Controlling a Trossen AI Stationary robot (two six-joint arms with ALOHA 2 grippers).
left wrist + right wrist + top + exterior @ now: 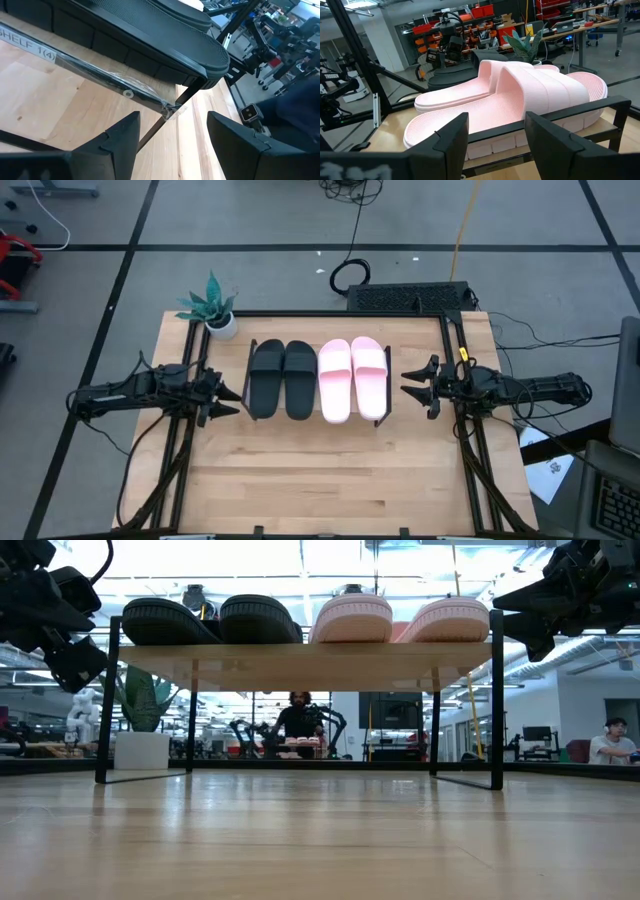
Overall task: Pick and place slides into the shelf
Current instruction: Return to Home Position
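A white strip label (28, 44) reading "SHELF 1(4)" is stuck on the edge of the light wooden shelf board (95, 76)

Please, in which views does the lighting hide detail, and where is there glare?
Low view: bright ceiling lights behind the shelf turn the black slides, left claw and right claw at its ends into dark silhouettes. Left wrist view: glare on the clear tape along the shelf edge. High view: even light.

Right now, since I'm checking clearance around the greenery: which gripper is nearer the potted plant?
Left. The left gripper hovers beside the black slides, at the shelf end nearest the plant; the right gripper hovers beyond the pink slides, at the opposite end.
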